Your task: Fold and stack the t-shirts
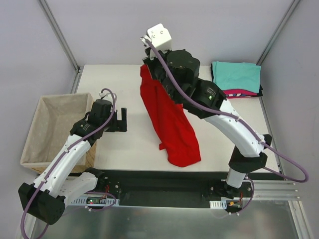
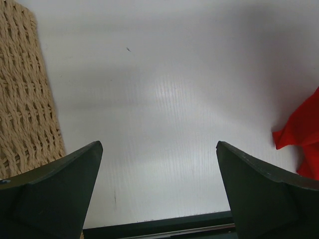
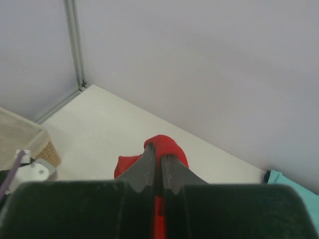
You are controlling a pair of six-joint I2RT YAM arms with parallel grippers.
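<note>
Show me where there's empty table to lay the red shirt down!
Bare table lies between the basket and the red shirt, under the open left claw, and along the back left edge. It is crowded at the back right corner, where the folded stack sits, and under the right arm.

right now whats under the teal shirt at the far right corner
A magenta-pink shirt and a black shirt peek out at the near edge of the teal shirt. Only their edges show; anything else in the pile is covered.
</note>
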